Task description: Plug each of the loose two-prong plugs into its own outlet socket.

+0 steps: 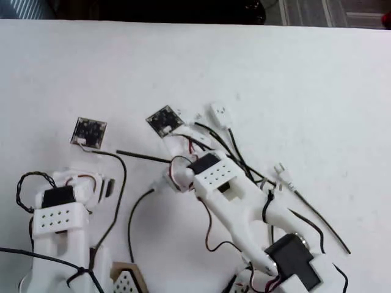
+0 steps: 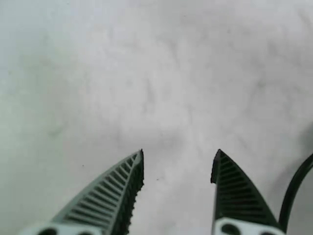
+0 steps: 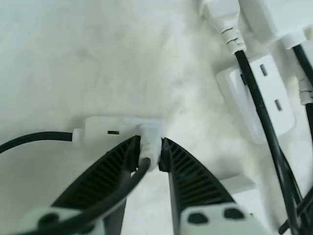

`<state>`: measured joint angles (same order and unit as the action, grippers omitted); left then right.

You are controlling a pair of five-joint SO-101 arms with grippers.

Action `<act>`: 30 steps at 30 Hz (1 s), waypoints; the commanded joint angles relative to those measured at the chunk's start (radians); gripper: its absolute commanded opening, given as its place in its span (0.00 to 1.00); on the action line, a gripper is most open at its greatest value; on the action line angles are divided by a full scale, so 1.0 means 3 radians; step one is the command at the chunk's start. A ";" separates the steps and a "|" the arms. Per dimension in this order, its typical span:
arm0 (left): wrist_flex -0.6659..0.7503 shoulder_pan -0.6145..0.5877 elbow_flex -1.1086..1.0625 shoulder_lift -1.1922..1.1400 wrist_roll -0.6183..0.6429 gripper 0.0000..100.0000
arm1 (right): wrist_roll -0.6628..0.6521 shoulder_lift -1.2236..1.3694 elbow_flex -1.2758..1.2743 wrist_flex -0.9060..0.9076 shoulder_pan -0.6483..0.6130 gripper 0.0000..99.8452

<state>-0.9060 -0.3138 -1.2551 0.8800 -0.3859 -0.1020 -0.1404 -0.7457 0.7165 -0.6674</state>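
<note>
Currently insertion judged in hand: right gripper [image 3: 149, 147] clamped on white plug [image 3: 150, 131], butted against corded socket [image 3: 105, 132]; left gripper [image 2: 178, 161] spread apart, nothing held. Noted: second plug [image 1: 282, 175] at 4 o'clock of table [image 1: 317, 73] centre. Next: straight, aligned push required.

This looks like a robotics lab or hobby workbench. 2 white plastic robot arms, the left arm [image 1: 58, 223] and the right arm [image 1: 241, 201], stand with exposed red and black servo wiring on a plain white tabletop [image 1: 305, 73]. Around them lie loose black cables [image 1: 124, 180], 2 small square black boards [image 1: 89, 131] [image 1: 165, 121], a white socket block [image 3: 271, 88] and a 2-prong plug [image 1: 284, 176].
</note>
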 commanded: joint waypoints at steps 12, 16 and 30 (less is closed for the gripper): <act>0.0051 -0.0018 0.0015 0.0074 0.0010 0.23 | 0.0000 -0.0130 0.0051 0.0013 0.0105 0.02; 0.0051 -0.0018 0.0010 0.0074 0.0010 0.23 | -0.0015 -0.0632 0.0097 0.0018 0.0361 0.02; 0.0051 -0.0018 0.0005 0.0074 0.0010 0.23 | 0.0015 -0.0918 0.0895 -0.0448 0.1501 0.02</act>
<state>-0.9060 -0.3138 -1.2566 0.8800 -0.3859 -0.1051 -0.3705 -0.5401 0.6797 -0.2946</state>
